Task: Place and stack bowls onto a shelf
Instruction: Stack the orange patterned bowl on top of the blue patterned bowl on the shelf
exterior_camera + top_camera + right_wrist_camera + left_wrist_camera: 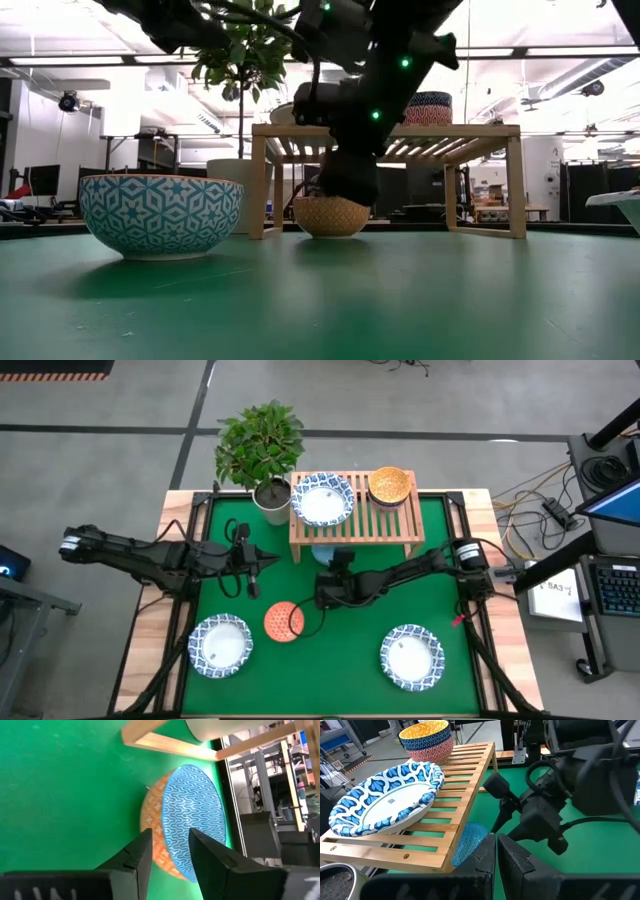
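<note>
- Fingers of the right gripper [167, 855] stand apart, nearing the pale blue bowl's [192, 820] rim under the shelf [355, 530].
- Next: clamp, lift, stack.
- Left gripper [262, 560] waits nearby, fingers together.

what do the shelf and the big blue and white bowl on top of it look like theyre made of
The shelf looks like light unfinished or lightly sealed wood: pale slats with visible grain and screw heads along the front rail. The wide bowl with the blue patterned rim looks like coated paper, judging by its thin edge and the small printed mark in its smooth white centre.
</note>
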Motion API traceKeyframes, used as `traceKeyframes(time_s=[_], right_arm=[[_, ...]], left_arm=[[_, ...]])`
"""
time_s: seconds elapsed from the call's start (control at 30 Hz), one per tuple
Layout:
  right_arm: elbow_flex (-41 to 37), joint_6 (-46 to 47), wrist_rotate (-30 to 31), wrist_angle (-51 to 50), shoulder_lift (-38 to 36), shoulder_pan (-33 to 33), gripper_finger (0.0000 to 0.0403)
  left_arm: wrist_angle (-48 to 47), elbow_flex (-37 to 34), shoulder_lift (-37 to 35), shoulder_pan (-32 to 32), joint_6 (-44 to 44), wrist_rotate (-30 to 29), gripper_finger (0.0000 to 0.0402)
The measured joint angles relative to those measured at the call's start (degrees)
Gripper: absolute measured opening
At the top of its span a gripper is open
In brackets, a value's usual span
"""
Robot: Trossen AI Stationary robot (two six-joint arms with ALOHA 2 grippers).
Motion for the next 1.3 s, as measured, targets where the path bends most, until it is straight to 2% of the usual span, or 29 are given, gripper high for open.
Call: traceKeyframes(time_s=[0.53,0.8,0.9,1.1,1.3], right_arm=[[-0.04,-1.43,-2.29,1.45,2.93,-3.15,0.0118],[-0.24,-0.94,-9.13,2.23,3.85,-4.36,0.0115],[-0.24,-0.93,-10.94,2.2,3.6,-4.34,0.0094],[0.04,-1.29,-15.06,1.62,3.42,-3.95,0.0019],[3.37,0.71,-16.2,-5.72,3.4,-1.96,0.0015]], left_arm=[[-0.01,-0.2,0.0,0.0,0.02,0.0,0.0],[0.0,-0.2,0.0,0.0,0.02,0.0,0.0],[0.0,-0.2,0.0,0.0,0.02,0.0,0.0],[0.0,-0.2,0.0,0.0,0.02,0.0,0.0],[0.0,-0.2,0.0,0.0,0.02,0.0,0.0]])
